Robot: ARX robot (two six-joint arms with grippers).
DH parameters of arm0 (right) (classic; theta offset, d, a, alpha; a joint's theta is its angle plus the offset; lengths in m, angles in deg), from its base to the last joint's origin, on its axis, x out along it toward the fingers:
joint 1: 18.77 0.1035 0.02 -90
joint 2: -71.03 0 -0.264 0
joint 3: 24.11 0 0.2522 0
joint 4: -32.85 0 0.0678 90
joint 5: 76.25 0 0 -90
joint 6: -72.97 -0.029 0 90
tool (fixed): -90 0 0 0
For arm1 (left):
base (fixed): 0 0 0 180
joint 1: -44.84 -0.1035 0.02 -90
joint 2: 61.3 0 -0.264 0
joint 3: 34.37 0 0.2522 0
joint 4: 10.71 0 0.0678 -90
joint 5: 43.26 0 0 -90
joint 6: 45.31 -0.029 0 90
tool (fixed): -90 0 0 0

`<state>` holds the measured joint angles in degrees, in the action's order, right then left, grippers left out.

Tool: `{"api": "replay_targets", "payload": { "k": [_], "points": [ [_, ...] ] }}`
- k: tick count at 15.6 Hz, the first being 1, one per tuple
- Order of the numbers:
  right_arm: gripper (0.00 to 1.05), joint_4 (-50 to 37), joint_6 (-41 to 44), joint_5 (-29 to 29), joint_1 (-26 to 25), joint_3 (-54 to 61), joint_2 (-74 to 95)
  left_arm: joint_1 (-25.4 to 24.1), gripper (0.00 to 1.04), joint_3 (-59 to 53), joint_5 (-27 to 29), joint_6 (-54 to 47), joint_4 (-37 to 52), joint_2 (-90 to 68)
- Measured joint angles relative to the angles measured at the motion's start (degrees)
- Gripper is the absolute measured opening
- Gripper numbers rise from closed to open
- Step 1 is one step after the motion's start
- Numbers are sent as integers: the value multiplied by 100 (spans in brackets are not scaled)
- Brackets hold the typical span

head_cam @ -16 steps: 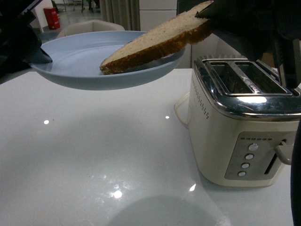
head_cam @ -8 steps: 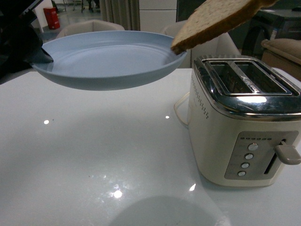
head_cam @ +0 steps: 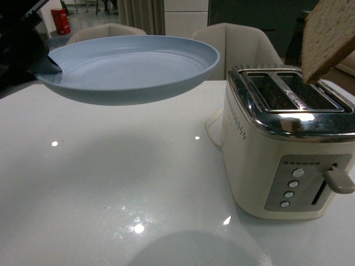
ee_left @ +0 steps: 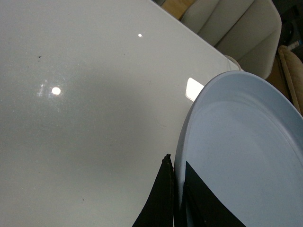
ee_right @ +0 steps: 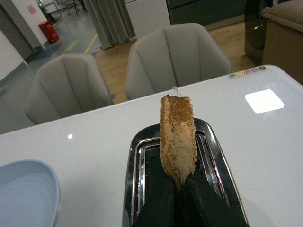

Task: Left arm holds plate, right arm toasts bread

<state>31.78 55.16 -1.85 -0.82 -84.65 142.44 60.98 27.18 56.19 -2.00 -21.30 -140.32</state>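
Note:
The pale blue plate (head_cam: 130, 66) hangs empty above the white table, held by its left rim in my left gripper (head_cam: 41, 62), a dark shape at the picture's left edge. In the left wrist view the black jaws of the left gripper (ee_left: 176, 189) pinch the rim of the plate (ee_left: 246, 156). The bread slice (head_cam: 328, 36) hangs almost upright over the right end of the toaster (head_cam: 288, 138). The right arm is out of the front view. In the right wrist view my right gripper (ee_right: 179, 185) is shut on the bread (ee_right: 178, 137), edge-on above the toaster's slots (ee_right: 175, 165).
The cream and chrome toaster has two open slots and a side lever (head_cam: 339, 180) that is up. Its cord (head_cam: 212, 130) loops on the table behind it. Grey chairs (ee_right: 177, 59) stand beyond the table's far edge.
The bread has left the plate, moved right and swung from lying flat to nearly upright over the toaster. The plate has stayed in place, now empty.

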Motion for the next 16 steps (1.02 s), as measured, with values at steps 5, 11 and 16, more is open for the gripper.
{"api": "replay_targets", "payload": {
  "k": [5, 11, 16],
  "points": [
    [3, -140, -66, 446, -188, 2, 750, 0, 3, 0, 0, -2, 4, 0],
    [3, 321, -219, 654, -238, -256, 1029, 0, 3, 0, 0, 0, 4, 0],
    [3, 892, -273, 730, -280, -579, 1204, 0, 3, 0, 0, 0, 4, 0]
  ]
}}
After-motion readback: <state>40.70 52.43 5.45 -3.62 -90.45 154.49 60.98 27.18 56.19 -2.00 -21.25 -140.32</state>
